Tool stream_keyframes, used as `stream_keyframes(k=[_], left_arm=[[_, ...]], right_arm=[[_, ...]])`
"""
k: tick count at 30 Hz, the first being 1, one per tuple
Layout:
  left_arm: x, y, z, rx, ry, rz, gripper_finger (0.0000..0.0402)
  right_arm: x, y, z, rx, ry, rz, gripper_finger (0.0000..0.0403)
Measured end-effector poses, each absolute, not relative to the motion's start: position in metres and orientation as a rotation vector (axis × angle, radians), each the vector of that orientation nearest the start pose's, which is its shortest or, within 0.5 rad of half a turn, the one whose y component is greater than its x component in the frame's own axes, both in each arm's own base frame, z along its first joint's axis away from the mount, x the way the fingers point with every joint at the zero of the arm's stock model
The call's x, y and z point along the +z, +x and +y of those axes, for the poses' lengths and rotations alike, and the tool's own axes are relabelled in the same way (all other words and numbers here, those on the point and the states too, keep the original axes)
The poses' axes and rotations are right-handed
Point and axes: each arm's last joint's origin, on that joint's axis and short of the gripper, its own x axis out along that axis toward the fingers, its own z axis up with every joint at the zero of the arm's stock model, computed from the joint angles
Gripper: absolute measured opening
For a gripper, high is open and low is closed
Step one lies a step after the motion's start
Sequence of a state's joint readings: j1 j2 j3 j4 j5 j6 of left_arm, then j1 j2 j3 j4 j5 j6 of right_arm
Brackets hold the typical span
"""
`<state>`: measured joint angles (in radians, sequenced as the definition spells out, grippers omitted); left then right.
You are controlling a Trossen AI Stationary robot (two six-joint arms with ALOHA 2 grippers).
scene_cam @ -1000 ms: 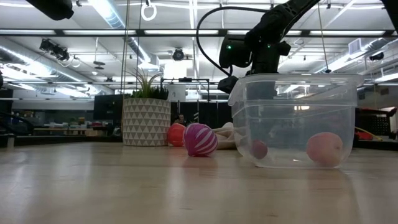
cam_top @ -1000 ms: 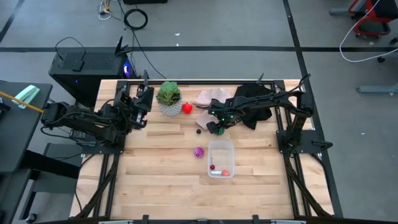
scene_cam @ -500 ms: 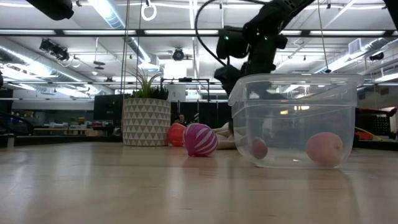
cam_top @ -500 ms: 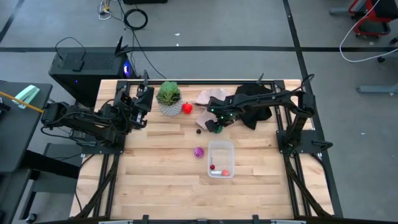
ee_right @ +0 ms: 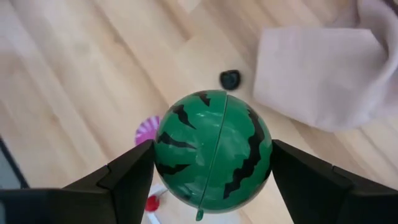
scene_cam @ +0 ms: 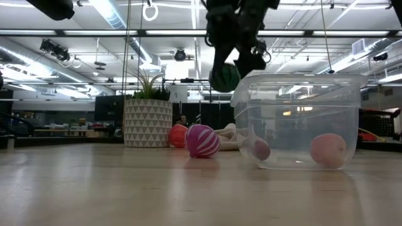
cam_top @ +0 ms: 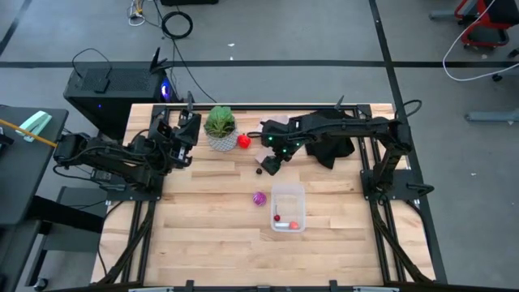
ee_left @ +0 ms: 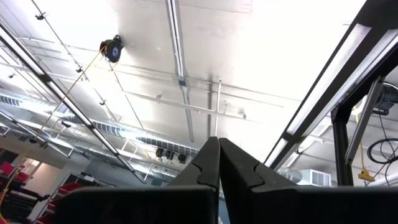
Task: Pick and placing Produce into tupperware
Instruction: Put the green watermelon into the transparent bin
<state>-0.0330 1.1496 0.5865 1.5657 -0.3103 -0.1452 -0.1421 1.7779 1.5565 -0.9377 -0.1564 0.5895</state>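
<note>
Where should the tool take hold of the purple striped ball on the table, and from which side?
Across its widest middle, coming straight down from above. The purple striped ball is round and lies alone on bare wood left of the tupperware, so a top approach looks clear, fingers closing parallel to the container wall. The right tool is busy, shut on the watermelon; the left tool waits at the table's left edge.

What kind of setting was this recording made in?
Most likely a robotics lab or workshop, not a home. A wooden table on a metal frame stands on a grey floor with cables, a black computer tower sits beside it, and the low view shows an open industrial ceiling with strip lights.
</note>
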Motion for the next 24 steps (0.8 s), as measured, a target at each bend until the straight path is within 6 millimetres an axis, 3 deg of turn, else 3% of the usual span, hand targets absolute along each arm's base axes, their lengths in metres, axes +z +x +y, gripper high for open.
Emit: stream_keyframes(k=[4,15,24], left_arm=[[0.345,0.203,0.002,0.181,-0.304,-1.010,0.0010],[0.345,0.203,0.002,0.179,-0.308,-1.010,0.0017],[0.345,0.203,0.002,0.179,-0.309,-1.010,0.0015]], right_arm=[[0.284,0.358,-0.028,-0.261,0.607,1.203,0.0300],[0.272,0.347,0.030,-0.185,0.436,1.355,0.0300],[0.272,0.344,0.050,-0.179,0.364,1.352,0.0300]])
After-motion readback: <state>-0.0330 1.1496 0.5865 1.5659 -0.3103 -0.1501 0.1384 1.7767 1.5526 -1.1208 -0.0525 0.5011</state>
